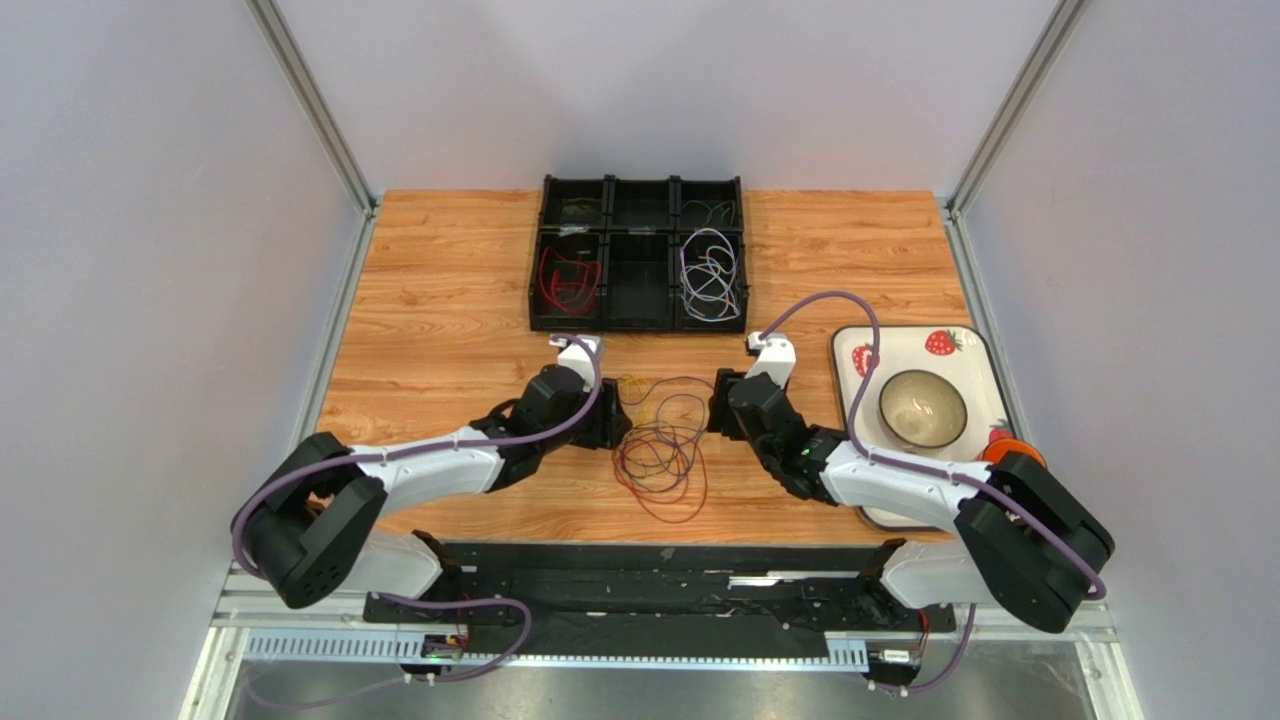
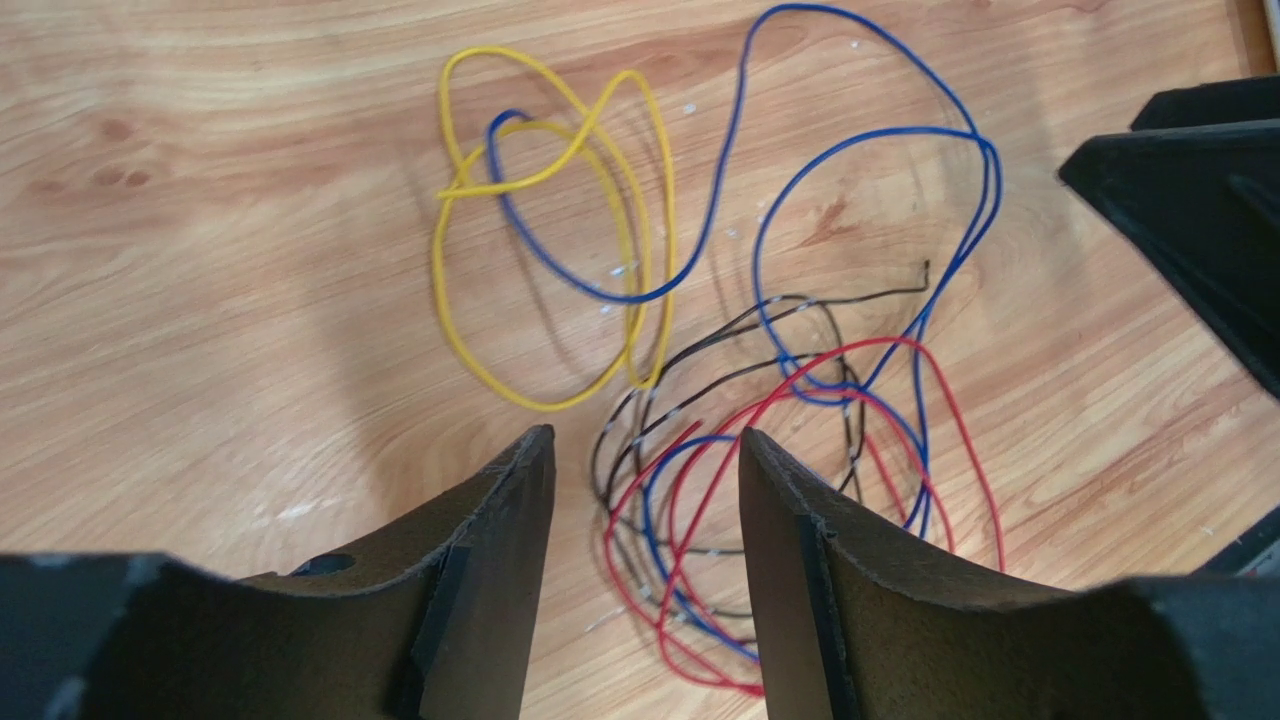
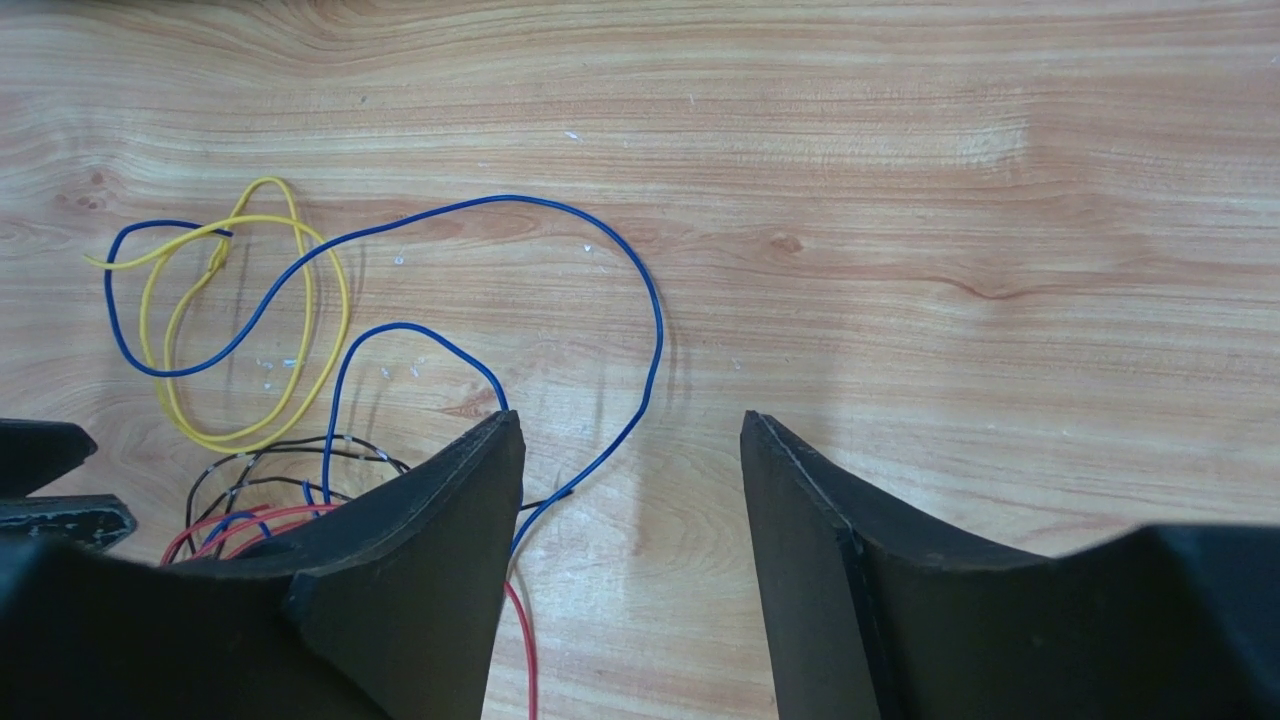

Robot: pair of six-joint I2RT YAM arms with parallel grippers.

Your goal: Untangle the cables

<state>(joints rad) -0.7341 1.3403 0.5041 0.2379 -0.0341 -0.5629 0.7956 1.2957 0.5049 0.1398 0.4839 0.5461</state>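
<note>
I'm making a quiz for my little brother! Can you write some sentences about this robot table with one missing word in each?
1. The left pincer and the right pincer are both ___.
2. The tangle of cables lies ___ the two pincers.
3. The bowl sits on a plate painted with ___.
4. In the black tray, the near left compartment holds red cables, the near right one ___ ones.

Missing words: open; between; strawberries; white.

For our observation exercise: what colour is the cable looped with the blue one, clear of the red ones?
Yellow cable; clearest in the left wrist view.
</note>
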